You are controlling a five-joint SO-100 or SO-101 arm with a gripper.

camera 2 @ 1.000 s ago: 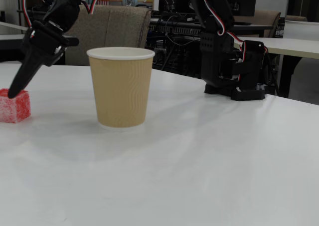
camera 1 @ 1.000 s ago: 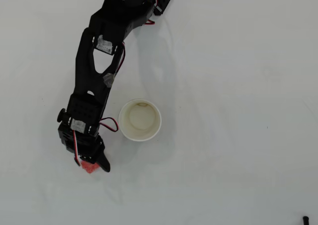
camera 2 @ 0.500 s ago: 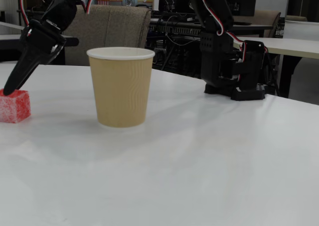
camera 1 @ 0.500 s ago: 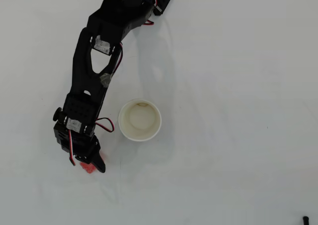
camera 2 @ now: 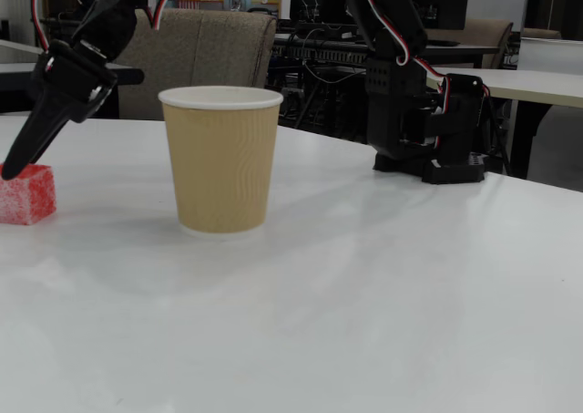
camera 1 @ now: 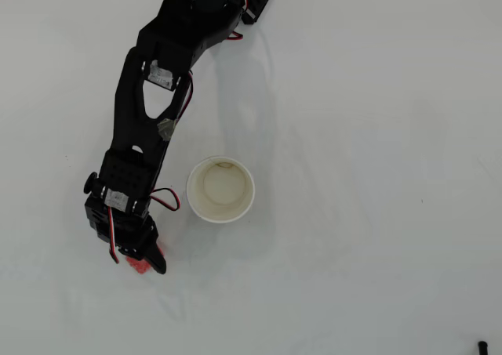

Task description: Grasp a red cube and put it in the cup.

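The round paper cup (camera 1: 220, 189), tan-sided with a white rolled rim and a cream inside, stands upright on the white table (camera 1: 376, 135), and it is empty. Left of the cup in the fixed view sits the small bright red cube (camera 2: 25, 194) with its grainy, white-speckled surface, flat on the table and well apart from the cup. From overhead the red cube (camera 1: 140, 265) peeks out below and left of the cup, mostly hidden under the black two-finger gripper (camera 1: 147, 262). The gripper (camera 2: 13, 166) leans down over the cube's top left corner, one dark finger (camera 2: 36, 130) slanting to it. I cannot tell whether the jaws are spread or closed. The black arm (camera 1: 149, 112) reaches from the top edge down past the cup's left side.
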